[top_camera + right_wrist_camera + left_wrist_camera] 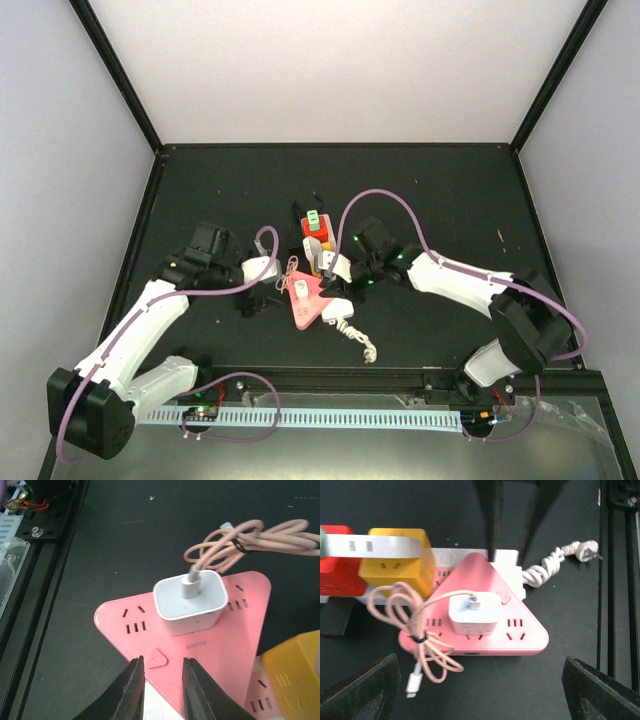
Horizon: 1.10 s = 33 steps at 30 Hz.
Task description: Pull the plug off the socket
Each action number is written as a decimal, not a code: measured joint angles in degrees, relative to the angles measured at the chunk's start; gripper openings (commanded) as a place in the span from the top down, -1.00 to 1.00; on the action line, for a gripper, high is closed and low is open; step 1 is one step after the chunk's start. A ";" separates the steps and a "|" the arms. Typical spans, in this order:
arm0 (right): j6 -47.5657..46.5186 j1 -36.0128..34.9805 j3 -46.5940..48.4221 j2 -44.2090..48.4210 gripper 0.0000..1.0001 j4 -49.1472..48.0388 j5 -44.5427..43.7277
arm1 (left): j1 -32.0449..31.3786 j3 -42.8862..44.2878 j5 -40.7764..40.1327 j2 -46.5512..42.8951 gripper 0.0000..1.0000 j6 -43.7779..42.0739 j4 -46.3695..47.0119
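A white cube plug (472,612) (189,600) sits upright in a pink triangular socket (485,635) (215,645) (308,300), which lies across a long white power strip (447,557). A bundled pink cable (422,630) (250,537) runs from the plug's top. My left gripper (481,680) is wide open just left of the pink socket's left edge, with nothing between its fingers. My right gripper (161,662) hovers over the opposite corner by the small triangular button (155,657). Its jaws are a narrow gap apart and hold nothing.
On the white strip beside the pink socket stand a yellow cube adapter (395,560) (295,675) and a red one (337,562). A coiled white cord (545,567) (357,335) ends in a loose plug. The table's rail (620,580) runs along the near edge.
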<state>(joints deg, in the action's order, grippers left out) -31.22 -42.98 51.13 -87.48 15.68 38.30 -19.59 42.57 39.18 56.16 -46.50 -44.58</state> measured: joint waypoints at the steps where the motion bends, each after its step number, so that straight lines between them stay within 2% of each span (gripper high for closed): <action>1: 0.31 0.72 0.00 -0.55 0.55 -0.15 0.55 | -1.25 -0.33 -1.05 0.11 -0.71 0.02 0.68; 12: 3.98 3.52 -0.15 -3.08 0.71 -0.28 6.80 | -11.04 -2.08 -11.04 4.00 -0.58 3.02 8.26; 23: 7.69 3.61 0.48 -9.77 0.82 0.11 9.92 | -14.60 -2.56 -17.05 6.64 -0.51 6.58 12.83; 33: 12.11 5.57 1.07 -10.67 0.83 0.46 14.45 | -15.52 -2.64 -21.75 9.97 -0.46 9.11 13.62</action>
<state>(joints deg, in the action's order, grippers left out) -19.11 -37.41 52.21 -98.15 16.14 52.75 -35.11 39.92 17.43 66.13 -37.39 -30.96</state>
